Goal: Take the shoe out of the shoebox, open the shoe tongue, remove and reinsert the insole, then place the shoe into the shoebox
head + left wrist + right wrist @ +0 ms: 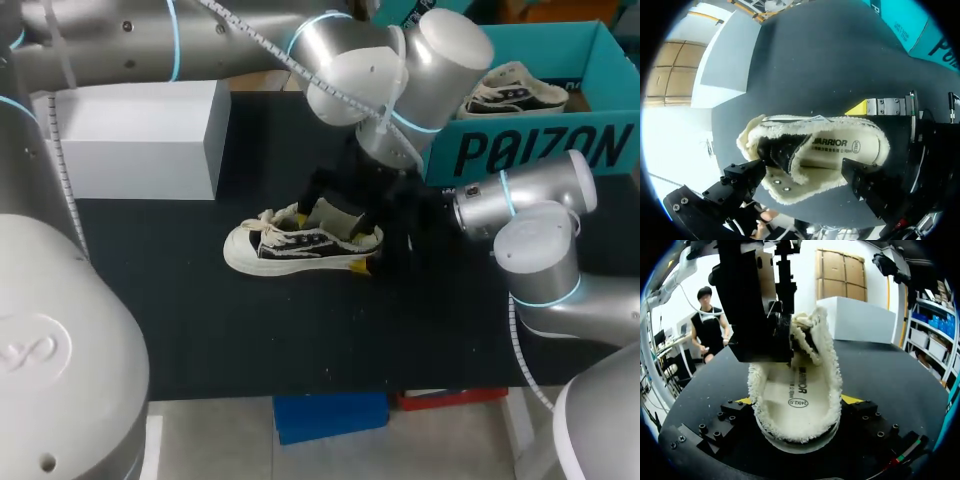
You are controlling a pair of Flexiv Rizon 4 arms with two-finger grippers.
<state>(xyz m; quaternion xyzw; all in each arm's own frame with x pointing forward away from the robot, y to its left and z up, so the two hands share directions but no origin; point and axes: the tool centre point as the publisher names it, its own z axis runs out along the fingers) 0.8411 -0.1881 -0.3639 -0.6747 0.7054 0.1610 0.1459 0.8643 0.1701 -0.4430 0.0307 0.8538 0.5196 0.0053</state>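
- The shoe point(300, 245) is out of the shoebox point(540, 150) and stands upright on the black table point(200, 320), heel toward the right arm's side.
- The shoebox is set at the far right of the table, well apart from the shoe. A second shoe point(515, 90) lies inside it.
- Right hand point(797, 402): the heel is gripped between its yellow tips, one on each side, spread wide. The shoe is judged to be pinned for the other arm.
- Left hand point(765, 340): it is placed right over the shoe's opening, at the tongue point(785, 150). It is wide open.
- The tongue is seen bunched toward the toe, so the opening is exposed.
- The insole point(840, 150) lies flat inside, ringed by the fleece lining.
- Step judged: the tongue opening is in hand or nearly done. Insole removal is not yet begun.
- Next move, as judged: an edge of the insole is to be pinched near the heel end and peeled up and out through the opening, with the heel clamped.
- The fleece crowds the insole's edge, so a shallow, exact pinch is called for.
- With a loose heel clamp, the whole shoe may be lifted along with the insole.
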